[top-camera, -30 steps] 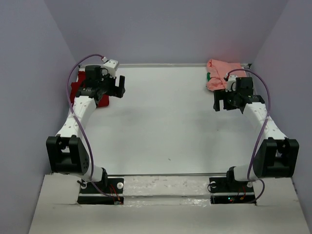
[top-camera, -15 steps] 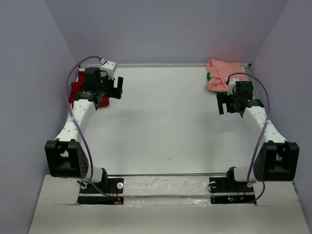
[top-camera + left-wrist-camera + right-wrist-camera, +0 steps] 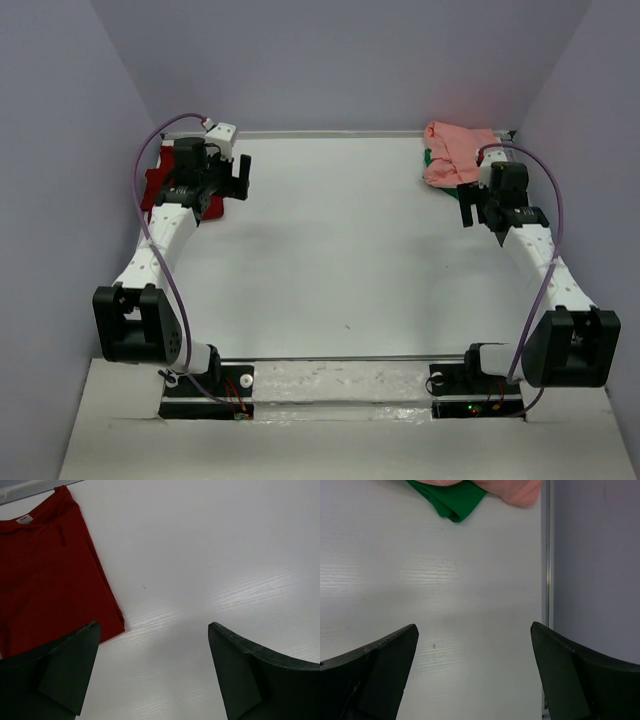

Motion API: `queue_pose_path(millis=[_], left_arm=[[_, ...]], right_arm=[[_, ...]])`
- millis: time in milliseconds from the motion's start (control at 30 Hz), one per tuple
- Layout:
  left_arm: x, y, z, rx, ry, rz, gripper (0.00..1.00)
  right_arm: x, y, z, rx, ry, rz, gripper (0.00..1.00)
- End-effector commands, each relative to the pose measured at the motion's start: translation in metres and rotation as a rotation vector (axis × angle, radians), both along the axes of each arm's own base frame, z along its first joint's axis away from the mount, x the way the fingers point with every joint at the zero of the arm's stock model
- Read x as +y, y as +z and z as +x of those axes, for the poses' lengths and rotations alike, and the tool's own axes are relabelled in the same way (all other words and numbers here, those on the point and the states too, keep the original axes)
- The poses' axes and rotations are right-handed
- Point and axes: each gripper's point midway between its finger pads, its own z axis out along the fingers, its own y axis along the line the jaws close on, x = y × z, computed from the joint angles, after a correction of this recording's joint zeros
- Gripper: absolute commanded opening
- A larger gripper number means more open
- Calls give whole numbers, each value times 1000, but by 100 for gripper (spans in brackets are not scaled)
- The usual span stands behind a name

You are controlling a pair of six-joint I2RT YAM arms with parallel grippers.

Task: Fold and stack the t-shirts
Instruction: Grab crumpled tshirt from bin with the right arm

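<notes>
Change vs a second ago: the right gripper (image 3: 478, 208) is shifted right and slightly farther back, toward the far-right corner, with its wrist turned. It is still moving, now just near of the salmon-pink shirt (image 3: 455, 150). The left gripper (image 3: 238, 180) is barely moved, only a small shift at the far-left side.

Tool state: both sets of jaws are spread wide and nothing is held. This is confirmed in both wrist views, where only bare table (image 3: 340, 250) is seen between the fingers of the left gripper (image 3: 152, 626) and the right gripper (image 3: 473, 626).

Meaning for the task: judged as an approach phase. No cloth is gripped, nothing in the heap is folded and nothing is stacked neatly. The right arm is apparently being lined up on the far-right heap.

Locations and orientation:
- The dark red shirt (image 3: 45, 575) is laid flat at the far-left edge, beside and partly under the left arm. A neck label is seen at its far end, so the collar is judged to point away from the arm bases. The long axis is judged to run roughly near-to-far along the left wall. One straight side edge is seen running diagonally in the left wrist view.
- The salmon-pink shirt (image 3: 512, 490) is bunched in the far-right corner, and no clear long axis can be told.
- The green shirt (image 3: 452, 500) is mostly buried under the pink one. Only a folded lobe is exposed, pointing toward the arm bases, and its axis cannot be told.
</notes>
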Motion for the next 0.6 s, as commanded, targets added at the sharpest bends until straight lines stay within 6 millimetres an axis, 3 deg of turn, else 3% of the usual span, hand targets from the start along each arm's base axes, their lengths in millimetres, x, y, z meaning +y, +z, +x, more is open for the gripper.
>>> queue_pose_path(millis=[0, 167, 300, 433, 500, 533, 567], left_arm=[[-1, 29, -2, -102, -15, 2, 99], [-5, 37, -3, -165, -59, 14, 99], [-13, 39, -1, -205, -106, 5, 99], [-18, 28, 2, -176, -127, -10, 99], [-19, 22, 3, -163, -135, -13, 99], [-20, 20, 3, -158, -138, -14, 99], [-20, 19, 3, -157, -137, -13, 99]], right_arm=[[-15, 1, 16, -9, -76, -42, 100], [-13, 6, 38, -31, -28, -65, 100], [-21, 30, 73, -94, 2, -148, 100], [-20, 47, 110, -185, 51, -195, 100], [-17, 47, 129, -193, 90, -209, 100], [-14, 35, 139, -173, 116, -206, 100], [-11, 43, 143, -195, 132, -198, 100]])
